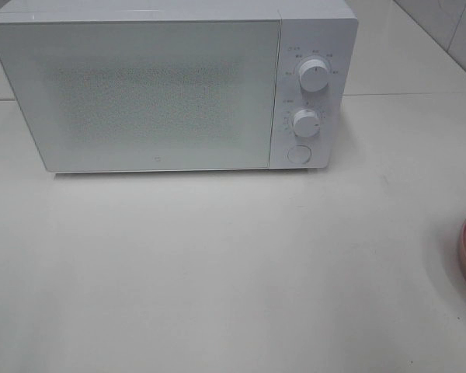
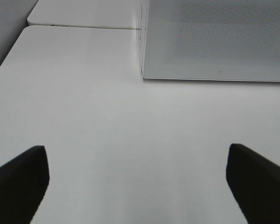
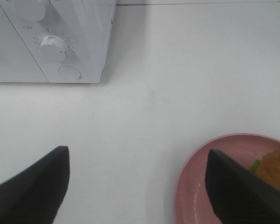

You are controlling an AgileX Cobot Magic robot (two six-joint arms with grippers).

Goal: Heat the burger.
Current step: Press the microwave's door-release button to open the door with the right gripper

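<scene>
microwave (image 1: 140, 93): at the back of the worktop (image 1: 217, 272), door (image 1: 136, 97) shut and facing us, so nothing goes in yet.
controls: 2 knobs, upper (image 1: 314, 75) and lower (image 1: 305, 122), plus 1 round button (image 1: 298, 152), all on the right panel.
burger (image 3: 276, 170): on the pink plate (image 3: 193, 186), right of the microwave and well apart from it. We only see a sliver of bun and lettuce, past 1 finger in the right wrist view.
left end effector (image 2: 136, 161): jaws wide, empty, low over bare worktop, aimed at the door's left corner. We judge it staged for door handling.
right end effector (image 3: 137, 156): jaws wide, empty, plate just beside 1 finger, panel ahead. We judge it best placed for the burger or the button.
stage: start. We reckon the door opens first.
risk: a soft stacked burger may squash or shed layers under a hard grip.
</scene>
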